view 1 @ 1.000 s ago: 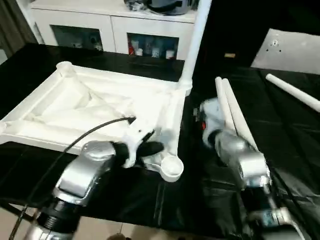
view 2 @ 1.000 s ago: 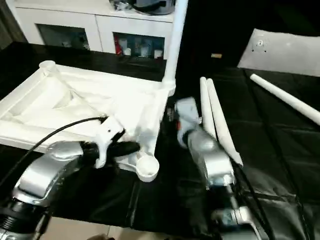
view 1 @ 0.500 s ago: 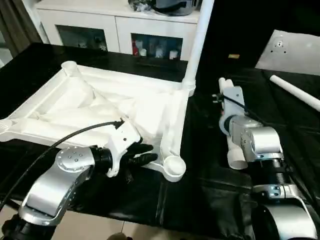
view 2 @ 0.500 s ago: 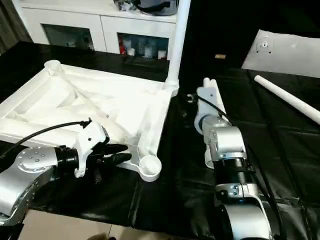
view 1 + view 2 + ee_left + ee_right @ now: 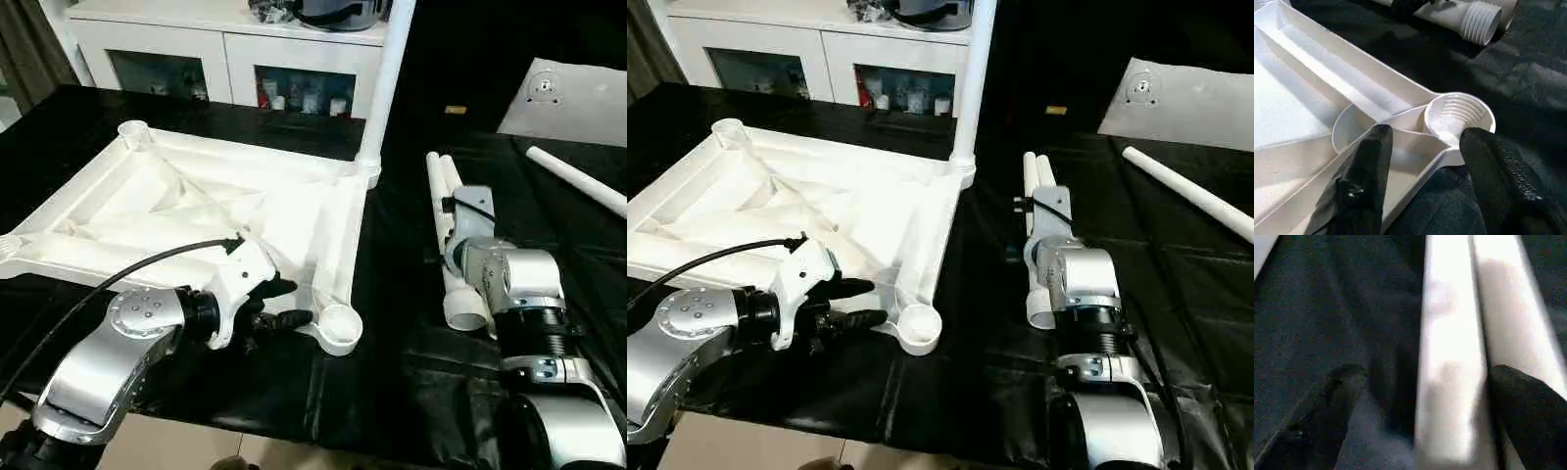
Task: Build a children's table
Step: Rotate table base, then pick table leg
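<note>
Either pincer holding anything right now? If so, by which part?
Nothing held. The left pincer is open at the tabletop beside its near corner socket. The right pincer is open, straddling one leg without closing.

Upturned white tabletop (image 5: 196,211), one leg (image 5: 387,78) fitted upright.
Two legs (image 5: 446,225) lie together beside it; a fourth leg (image 5: 578,181) lies apart.
</note>
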